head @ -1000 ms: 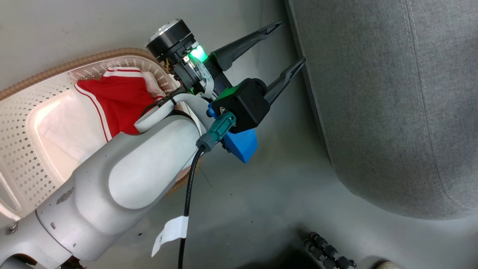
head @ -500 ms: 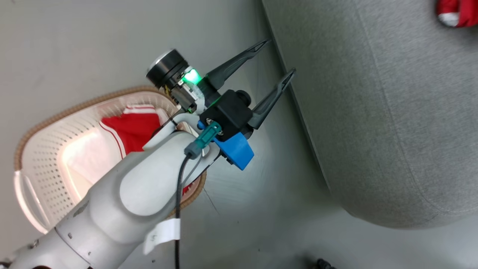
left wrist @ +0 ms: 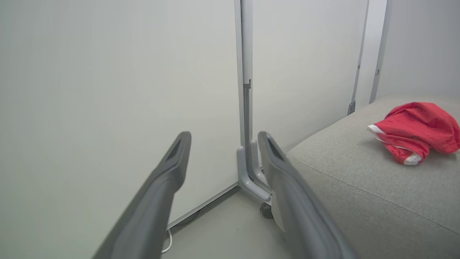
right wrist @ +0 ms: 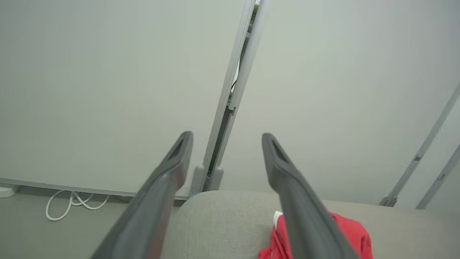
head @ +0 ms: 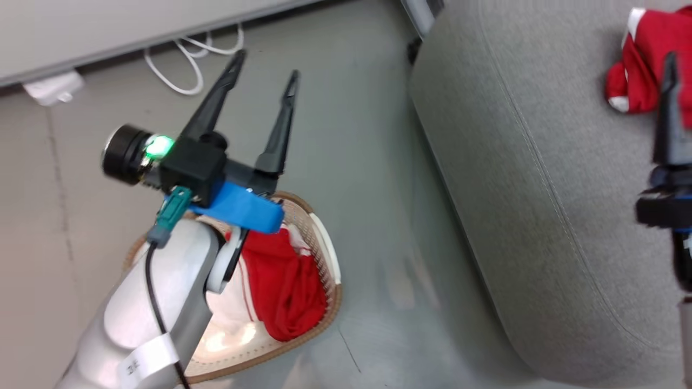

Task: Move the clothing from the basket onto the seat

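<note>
My left hand point(head: 266, 62) hovers wide and empty near the basket point(head: 331, 259), where red clothing point(head: 284, 297) lies. Another garment point(head: 643, 54) sits far right on the seat point(head: 540, 189), near my right hand point(right wrist: 224, 138), also wide. Next, I judge: draw both empty hands back, the left to beside the basket.

On the large grey woven-fabric sofa point(head: 540, 189), toward its far end, lies one crumpled red garment with white trim point(head: 640, 48). Left of the sofa, apart from it on the floor point(head: 378, 162), stands the oval cream plastic basket with brown rim point(head: 327, 248), another red garment point(head: 286, 292) inside. A looped white cable point(head: 190, 93) lies farther left of the sofa, by the wall point(head: 108, 32)
</note>
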Available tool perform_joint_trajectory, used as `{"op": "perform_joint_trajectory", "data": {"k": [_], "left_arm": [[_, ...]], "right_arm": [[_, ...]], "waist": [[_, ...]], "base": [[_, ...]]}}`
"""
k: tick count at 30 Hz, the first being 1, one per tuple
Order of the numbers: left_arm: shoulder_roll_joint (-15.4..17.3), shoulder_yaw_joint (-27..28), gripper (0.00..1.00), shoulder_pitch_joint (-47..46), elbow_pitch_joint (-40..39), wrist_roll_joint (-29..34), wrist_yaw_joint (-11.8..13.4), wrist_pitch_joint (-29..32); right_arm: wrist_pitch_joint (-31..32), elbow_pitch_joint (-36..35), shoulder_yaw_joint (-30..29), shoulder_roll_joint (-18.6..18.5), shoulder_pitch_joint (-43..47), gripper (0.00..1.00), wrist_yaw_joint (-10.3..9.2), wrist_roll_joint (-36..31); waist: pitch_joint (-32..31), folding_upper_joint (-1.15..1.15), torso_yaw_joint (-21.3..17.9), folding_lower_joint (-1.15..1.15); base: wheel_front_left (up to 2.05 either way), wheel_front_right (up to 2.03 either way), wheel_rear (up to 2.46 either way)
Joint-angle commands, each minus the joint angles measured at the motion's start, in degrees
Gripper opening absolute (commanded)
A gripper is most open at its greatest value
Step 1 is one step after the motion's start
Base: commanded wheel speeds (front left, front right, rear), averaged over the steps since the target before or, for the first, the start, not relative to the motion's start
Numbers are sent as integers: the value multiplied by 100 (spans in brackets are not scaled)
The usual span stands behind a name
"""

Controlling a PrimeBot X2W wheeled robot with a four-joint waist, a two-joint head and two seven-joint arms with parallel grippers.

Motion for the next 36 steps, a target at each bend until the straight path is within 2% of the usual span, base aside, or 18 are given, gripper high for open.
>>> {"op": "perform_joint_trajectory", "data": {"k": [1, 8, 16, 24, 36], "left_arm": [[-22, 147, 100, 174, -60, 53, 20, -26], [-258, 1343, 100, 1240, -353, 261, 1, -27], [-612, 2320, 100, 2373, -414, 590, -361, -27], [-949, 2774, 100, 2980, -317, 919, -783, -26], [-1207, 2975, 100, 3409, -190, 1076, -1029, -24]], "right_arm": [[-6, -43, 103, 42, 147, 100, 1, 14], [-6, -150, 715, 264, 639, 100, 1, 29], [-6, -56, 848, 513, 1331, 100, 1, 83], [-6, 209, 716, 708, 1914, 100, 1, 111], [-6, 508, 623, 1007, 2512, 100, 1, 108]], "waist": [[-393, 0, 363, 1], [-994, 0, 742, 1], [-1557, 0, 1067, 1], [-1905, 0, 1285, 1], [-2192, 0, 1383, 1]], "base": [[0, 0, 0], [0, 0, 0], [0, 0, 0], [0, 0, 0], [0, 0, 0]]}}
